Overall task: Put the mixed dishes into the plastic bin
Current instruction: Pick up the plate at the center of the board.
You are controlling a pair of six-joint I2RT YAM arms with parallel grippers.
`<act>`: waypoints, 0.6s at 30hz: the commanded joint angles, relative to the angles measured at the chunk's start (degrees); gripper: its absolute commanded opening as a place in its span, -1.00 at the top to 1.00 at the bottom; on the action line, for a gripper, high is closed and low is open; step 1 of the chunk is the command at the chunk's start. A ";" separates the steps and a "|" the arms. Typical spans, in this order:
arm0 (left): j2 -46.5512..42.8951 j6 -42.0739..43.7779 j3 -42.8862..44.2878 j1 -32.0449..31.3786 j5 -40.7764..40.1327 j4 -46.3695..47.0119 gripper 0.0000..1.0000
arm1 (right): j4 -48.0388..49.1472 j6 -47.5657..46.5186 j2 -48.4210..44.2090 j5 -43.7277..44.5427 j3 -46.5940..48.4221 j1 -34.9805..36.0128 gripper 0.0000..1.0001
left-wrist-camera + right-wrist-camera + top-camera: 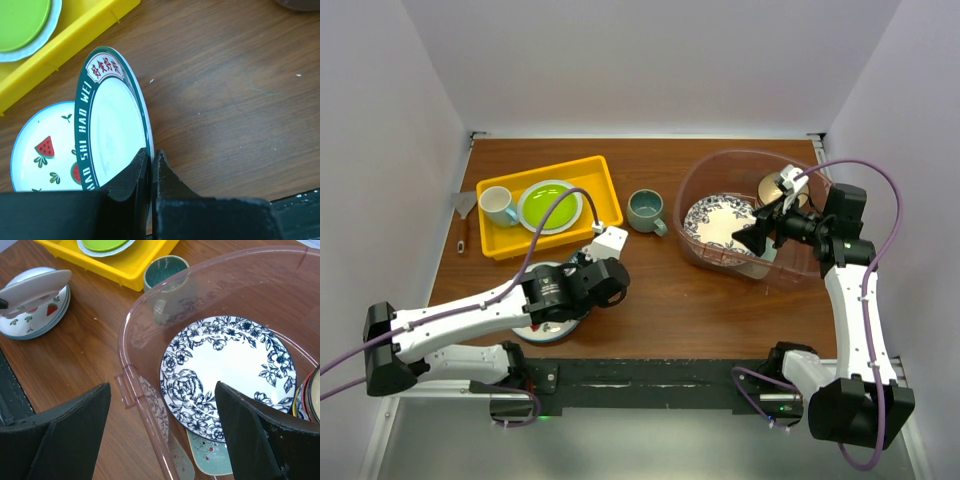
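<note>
Wooden worktop (660, 300) is carrying it all. Over on the left, the left pincer (150, 165) is clamping the rim of a green-rimmed plate (112, 135), tilting it up over the watermelon plate (42, 155). The plastic bin (692, 178) is sitting well off to its right. The right pincer (162, 390) is hanging there, jaws apart, over the blue-patterned plate (230, 365).
</note>
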 commanded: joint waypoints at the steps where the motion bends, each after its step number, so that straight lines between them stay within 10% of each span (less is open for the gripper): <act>1: -3.37 5.52 3.95 -0.37 0.98 1.80 1.00 | 1.41 -0.34 0.18 -1.29 -0.16 -0.24 -0.78; 18: -9.44 22.83 5.98 -0.45 15.40 11.56 1.00 | 1.67 -0.34 0.80 -1.29 -0.34 -0.15 -0.79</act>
